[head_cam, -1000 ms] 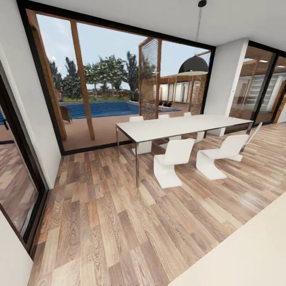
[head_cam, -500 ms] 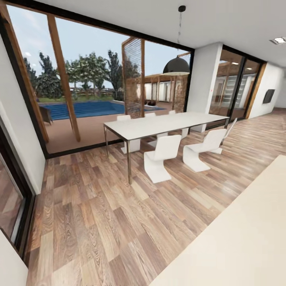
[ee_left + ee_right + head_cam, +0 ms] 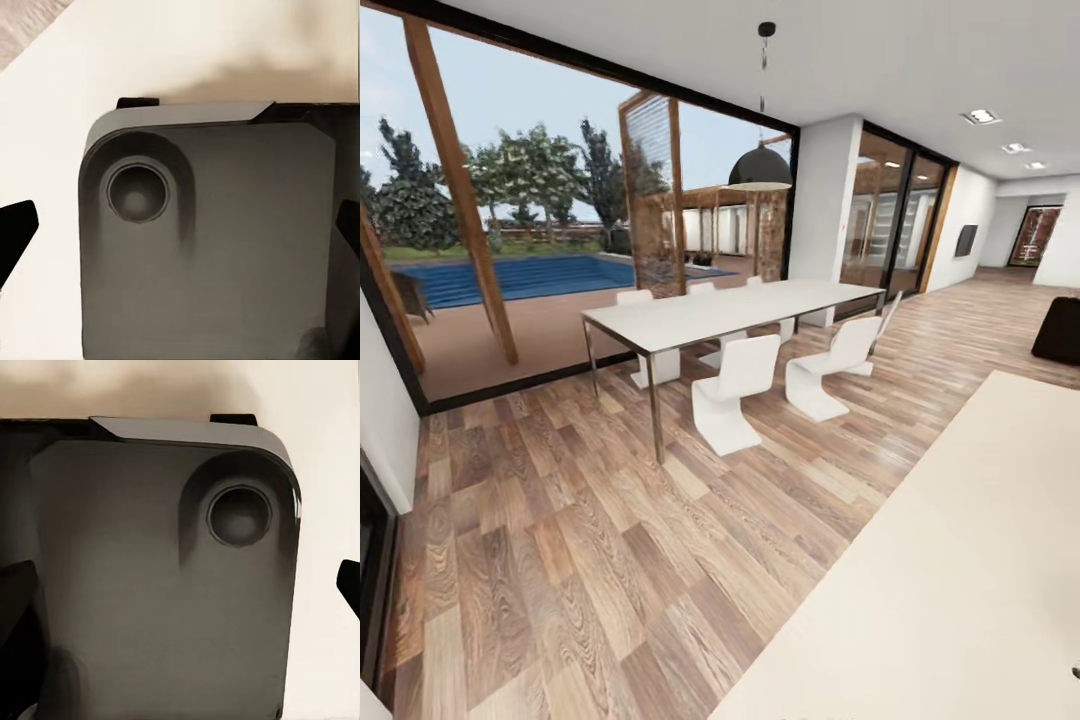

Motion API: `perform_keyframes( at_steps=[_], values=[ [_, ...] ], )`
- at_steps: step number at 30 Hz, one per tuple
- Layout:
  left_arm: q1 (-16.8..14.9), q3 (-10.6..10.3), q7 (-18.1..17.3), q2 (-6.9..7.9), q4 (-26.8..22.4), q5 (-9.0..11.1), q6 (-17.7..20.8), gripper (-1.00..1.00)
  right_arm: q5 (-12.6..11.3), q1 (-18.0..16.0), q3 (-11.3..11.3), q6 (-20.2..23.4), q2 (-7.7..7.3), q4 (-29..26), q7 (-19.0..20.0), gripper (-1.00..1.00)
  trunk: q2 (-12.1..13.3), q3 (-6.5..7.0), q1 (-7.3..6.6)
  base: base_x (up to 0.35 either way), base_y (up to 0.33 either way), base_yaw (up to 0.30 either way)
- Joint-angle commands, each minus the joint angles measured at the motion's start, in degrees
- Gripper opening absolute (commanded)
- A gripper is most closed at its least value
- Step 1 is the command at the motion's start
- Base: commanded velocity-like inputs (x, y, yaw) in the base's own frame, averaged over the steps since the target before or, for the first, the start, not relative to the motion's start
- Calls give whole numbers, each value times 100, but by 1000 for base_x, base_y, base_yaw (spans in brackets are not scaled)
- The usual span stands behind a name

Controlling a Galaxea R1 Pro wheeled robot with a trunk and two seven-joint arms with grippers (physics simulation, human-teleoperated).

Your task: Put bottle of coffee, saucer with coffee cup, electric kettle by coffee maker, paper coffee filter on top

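- Ahead, head view: dining room, not kitchen. Long white table (image 3: 730, 312) w/ white chairs (image 3: 732, 392) round it, black pendant lamp (image 3: 760, 168) above, glass wall (image 3: 550, 210) w/ pool (image 3: 530, 277) beyond. Pale beige floor underfoot, wood floor beyond.
- Pale beige surface (image 3: 960, 570) runs along my right side, nearest part bare. It's floor, not the countertop.
- Task things (coffee maker, kettle, saucer, cup, bottle, shelf): none spotted from here. Judgement: I'm in transit, kitchen yet to be found.
- Left gripper (image 3: 180, 232): dark finger tips at both edges of the wrist view, well apart, so wide, nothing between. It hangs over my own dark grey base (image 3: 210, 247).
- Right gripper (image 3: 180, 585): same, tips far apart, empty, over base (image 3: 150, 585).
- Judgement: arms tucked low over base for driving, clear of furniture.
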Motion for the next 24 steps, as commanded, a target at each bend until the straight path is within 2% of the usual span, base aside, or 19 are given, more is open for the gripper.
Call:
perform_keyframes(
  at_steps=[1,7,14,24],
  values=[
    [4,14,-8,-2,-4,7,-12,100,-2,-1,-3,5,1,-6,2,100,-3,-5,0,-1,2,-265],
    [6,20,-10,7,-3,33,-10,100,-2,-1,-3,5,1,-6,2,100,-3,-5,0,0,0,-265],
    [4,10,-12,20,-4,217,-11,100,-2,-2,-3,5,1,-6,2,100,278,121,-154,0,0,-265],
    [5,2,-13,23,3,241,-10,100,-2,-1,-3,5,1,-6,0,100,679,300,-374,0,0,-265]
  ],
)
